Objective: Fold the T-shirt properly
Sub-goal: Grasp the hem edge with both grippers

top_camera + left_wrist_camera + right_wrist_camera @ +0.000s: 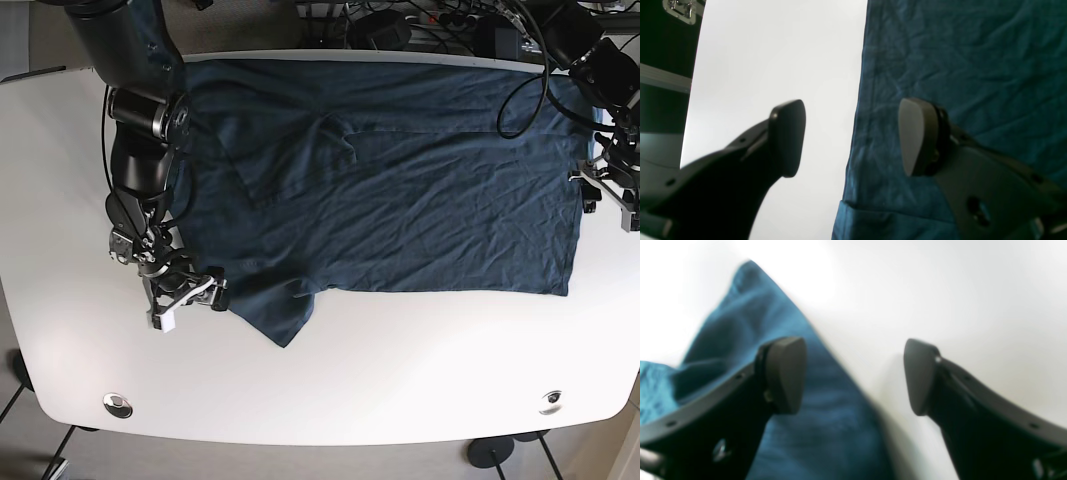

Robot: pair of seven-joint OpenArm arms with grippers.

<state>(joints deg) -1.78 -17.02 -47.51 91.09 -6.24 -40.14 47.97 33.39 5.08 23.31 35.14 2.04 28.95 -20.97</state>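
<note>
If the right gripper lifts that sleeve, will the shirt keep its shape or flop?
The T-shirt is wrinkled all over, so it is probably thin and floppy and would drape. It lies on a smooth white table, so it may slide when pulled. The open right gripper straddles the sleeve edge.

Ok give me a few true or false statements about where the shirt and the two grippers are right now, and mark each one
1. The T-shirt lies spread out on the white table. True.
2. The left gripper is clamped shut on the cloth. False: its jaws stand apart, astride the shirt's edge.
3. The right gripper is open. True.
4. The right gripper sits beside the sleeve at the shirt's near corner. True.
5. The shirt is bright red. False: it is dark teal blue.
6. The shirt is already folded into a small square. False: it is not folded into a square.
</note>
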